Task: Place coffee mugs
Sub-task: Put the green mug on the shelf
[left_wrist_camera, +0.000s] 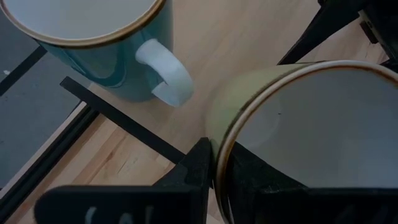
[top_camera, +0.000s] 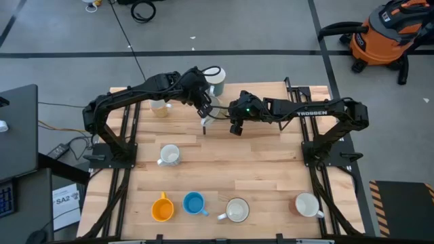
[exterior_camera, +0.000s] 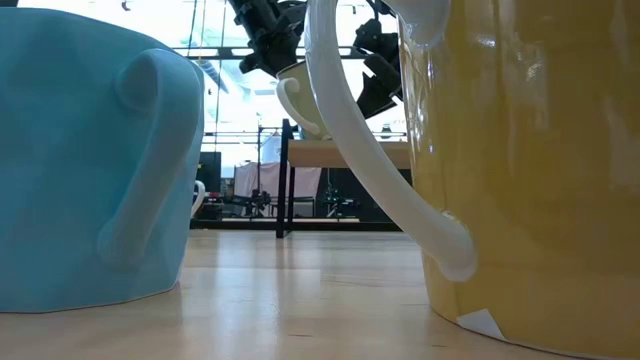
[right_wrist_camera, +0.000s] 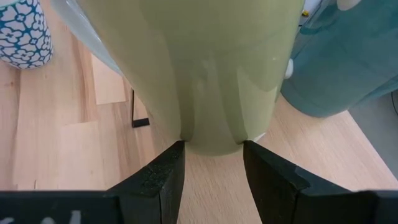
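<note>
Grippers meet at the far middle of the surface [top_camera: 271, 169] in the high view: the left gripper [top_camera: 205, 108] and right gripper [top_camera: 234, 125] close on either side of a pale green mug [top_camera: 214, 108], beside the teal mug [top_camera: 214, 76].

Low view: that mug [exterior_camera: 300, 100] hangs clear above the surface, beyond the blue mug [exterior_camera: 90, 160] and orange mug [exterior_camera: 530, 170].

Left wrist view: its fingers [left_wrist_camera: 202, 168] pinch the green rim [left_wrist_camera: 249, 118], nearly closed.

Right wrist view: its fingers [right_wrist_camera: 168, 168] stand parted at the mug's base [right_wrist_camera: 211, 93], apparently not gripping.
</note>
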Controlling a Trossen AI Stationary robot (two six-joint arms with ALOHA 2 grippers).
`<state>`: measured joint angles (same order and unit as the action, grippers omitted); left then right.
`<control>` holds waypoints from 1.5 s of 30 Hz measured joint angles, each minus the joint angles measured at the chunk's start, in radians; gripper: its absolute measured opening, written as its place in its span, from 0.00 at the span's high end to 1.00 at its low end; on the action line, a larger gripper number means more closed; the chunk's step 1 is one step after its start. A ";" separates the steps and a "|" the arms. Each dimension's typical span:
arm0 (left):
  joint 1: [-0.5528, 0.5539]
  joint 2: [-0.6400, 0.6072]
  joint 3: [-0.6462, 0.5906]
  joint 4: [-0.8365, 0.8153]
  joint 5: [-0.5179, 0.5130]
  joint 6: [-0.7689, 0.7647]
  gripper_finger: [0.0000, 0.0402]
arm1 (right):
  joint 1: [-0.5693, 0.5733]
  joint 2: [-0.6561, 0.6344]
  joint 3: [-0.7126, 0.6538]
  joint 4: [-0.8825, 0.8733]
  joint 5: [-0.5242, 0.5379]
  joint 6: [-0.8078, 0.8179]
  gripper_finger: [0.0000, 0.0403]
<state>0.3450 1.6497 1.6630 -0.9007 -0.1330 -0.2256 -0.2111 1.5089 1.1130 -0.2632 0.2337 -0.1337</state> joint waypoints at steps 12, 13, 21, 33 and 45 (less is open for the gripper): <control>0.000 0.002 0.000 0.026 0.003 -0.020 0.85 | -0.001 0.000 0.000 0.001 -0.003 0.003 0.58; 0.000 0.002 0.000 0.027 0.003 -0.024 0.85 | -0.001 0.000 0.000 0.002 -0.003 0.003 0.58; 0.000 0.002 0.000 0.033 0.001 -0.049 0.85 | -0.001 0.000 0.000 0.001 -0.003 0.003 0.58; 0.000 0.002 -0.001 0.045 0.000 -0.078 0.85 | -0.001 -0.001 0.000 0.001 -0.002 0.004 0.58; 0.000 0.001 -0.001 0.079 -0.005 -0.080 0.75 | -0.001 -0.001 0.000 0.001 -0.002 0.003 0.58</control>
<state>0.3450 1.6508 1.6622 -0.8215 -0.1384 -0.3061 -0.2119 1.5082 1.1126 -0.2620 0.2318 -0.1303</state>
